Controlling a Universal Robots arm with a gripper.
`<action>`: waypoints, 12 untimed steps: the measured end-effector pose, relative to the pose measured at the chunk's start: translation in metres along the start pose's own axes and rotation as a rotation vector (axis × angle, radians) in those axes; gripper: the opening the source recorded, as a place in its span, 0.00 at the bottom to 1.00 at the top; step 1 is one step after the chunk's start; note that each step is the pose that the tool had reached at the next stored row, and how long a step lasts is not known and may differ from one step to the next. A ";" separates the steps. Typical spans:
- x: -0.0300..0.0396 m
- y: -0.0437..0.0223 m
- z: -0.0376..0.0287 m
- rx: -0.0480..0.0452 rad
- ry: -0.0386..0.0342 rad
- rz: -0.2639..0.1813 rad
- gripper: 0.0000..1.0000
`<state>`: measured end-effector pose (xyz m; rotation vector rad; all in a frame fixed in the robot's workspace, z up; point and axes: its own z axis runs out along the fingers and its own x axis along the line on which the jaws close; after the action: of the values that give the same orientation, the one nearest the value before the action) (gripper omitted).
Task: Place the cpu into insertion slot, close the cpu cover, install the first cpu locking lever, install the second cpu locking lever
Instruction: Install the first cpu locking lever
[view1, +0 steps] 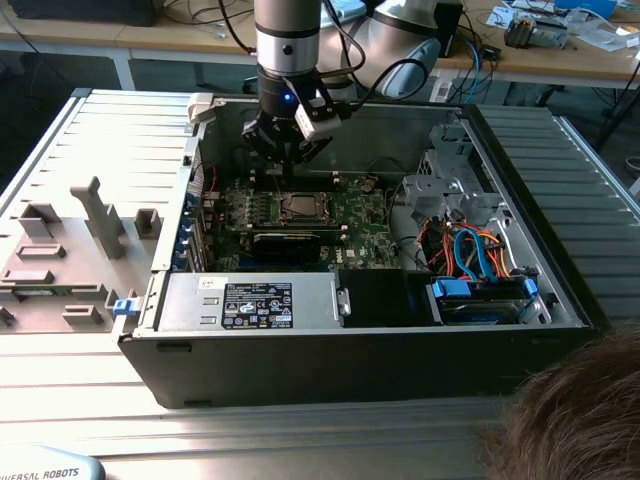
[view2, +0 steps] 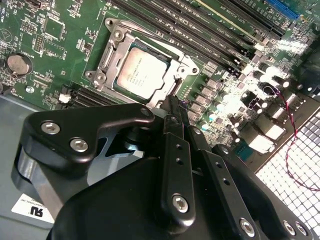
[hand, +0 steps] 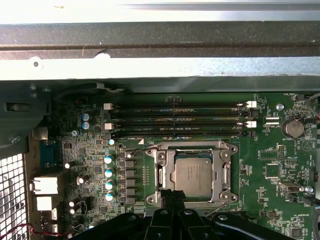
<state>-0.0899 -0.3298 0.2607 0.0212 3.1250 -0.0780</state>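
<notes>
One cpu (hand: 194, 174) sits under the closed cpu cover (hand: 192, 148); my gripper (view2: 172, 107), fingers pinched together and empty, should press squarely at the socket's edge.

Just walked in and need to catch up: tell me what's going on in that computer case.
A robot arm is working over the open computer case. Its claw hangs just above the motherboard, close beside the CPU socket. The cpu already sits in the socket, with the cpu cover closed down around it as a frame. The claw's fingers look drawn together with nothing between them, their tips near the edge of the socket.
</notes>
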 end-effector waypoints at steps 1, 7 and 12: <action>0.0003 0.0000 0.0000 0.0000 0.0000 0.000 0.11; 0.0017 0.0000 0.0000 0.0000 0.0000 0.000 0.11; 0.0024 0.0000 -0.0001 0.0001 0.0000 0.000 0.11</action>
<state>-0.0923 -0.3298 0.2607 0.0210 3.1250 -0.0781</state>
